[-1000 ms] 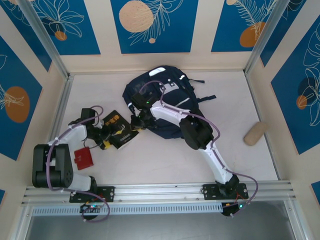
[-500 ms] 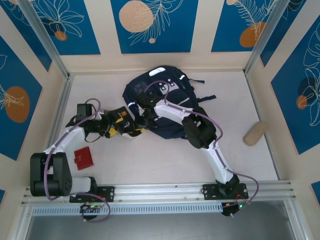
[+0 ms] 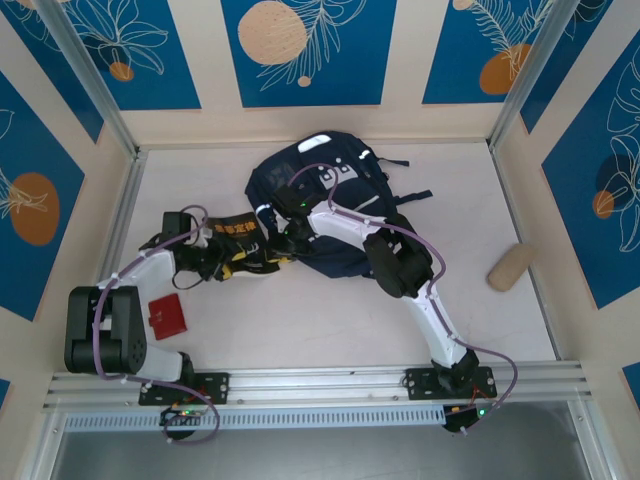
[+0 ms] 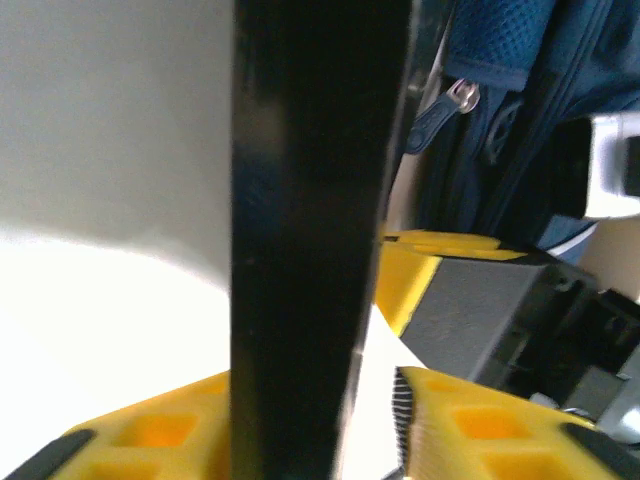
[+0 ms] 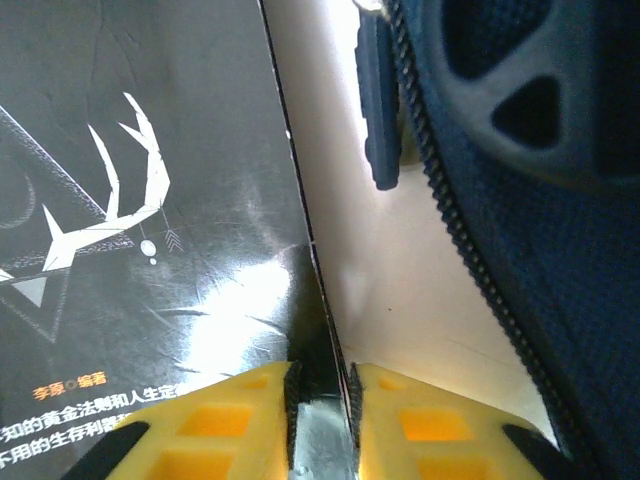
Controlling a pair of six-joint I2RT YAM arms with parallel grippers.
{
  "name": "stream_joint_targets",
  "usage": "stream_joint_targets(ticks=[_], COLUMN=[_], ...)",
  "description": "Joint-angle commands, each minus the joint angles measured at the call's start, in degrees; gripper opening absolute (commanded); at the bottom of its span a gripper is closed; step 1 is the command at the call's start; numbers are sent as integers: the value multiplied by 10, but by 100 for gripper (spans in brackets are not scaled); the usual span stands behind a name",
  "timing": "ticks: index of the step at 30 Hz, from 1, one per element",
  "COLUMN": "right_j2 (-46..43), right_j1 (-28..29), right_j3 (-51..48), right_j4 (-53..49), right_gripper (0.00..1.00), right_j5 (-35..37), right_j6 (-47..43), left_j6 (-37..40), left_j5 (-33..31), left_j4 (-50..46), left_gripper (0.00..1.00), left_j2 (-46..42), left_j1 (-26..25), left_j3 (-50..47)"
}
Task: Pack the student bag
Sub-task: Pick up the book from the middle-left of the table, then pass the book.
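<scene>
**Operator:** What's on the counter [image 3: 330,320], left to right?

**Spotter:** You have one small red case [image 3: 167,317], one black book [image 3: 235,232], one student bag [image 3: 330,200] and one tan roll [image 3: 509,267] far right.

**Operator:** Grippers?

**Spotter:** Your left gripper [image 4: 315,430] straddles the book's edge. A sliver of gap shows beside one pad, so I can't tell whether it is clamped. Your right gripper [image 5: 322,400] is pinched tight on the same book.

**Operator:** The bag?

**Spotter:** It lies at the back middle, with its zipper edge just beside the book. What's inside it is hidden.

**Operator:** Changes?

**Spotter:** A second ago the book lay flat, nearer you. Now it is tipped up, farther back. The red case hasn't moved.
</scene>
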Motion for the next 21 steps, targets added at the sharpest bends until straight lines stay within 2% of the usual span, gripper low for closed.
stream_joint_targets(ticks=[1,2,6,12,17,21], right_j2=[-39,-52,-126,-256,-357,-429], right_j1=[7,5,-11,-49,-92,-134], right_j3=[-13,-18,-67,-213,-355,-438], right_j4=[-23,-15,41,192,344,430], right_gripper=[29,32,51,67,74,78], right_j5=[-22,-25,-38,-90,-107,-103], right_j6=[4,6,28,106,192,242], left_j6=[33,36,36,13,-65,-124], left_j5=[-13,-19,-34,-32,30,47], left_j4=[-32,-38,-55,-58,41,125], left_gripper=[27,18,0,0,0,0], left_j2=[-1,-4,-22,-80,-108,-117], left_j1=[-7,-8,-8,-8,-8,-13], left_j3=[24,26,37,69,89,104])
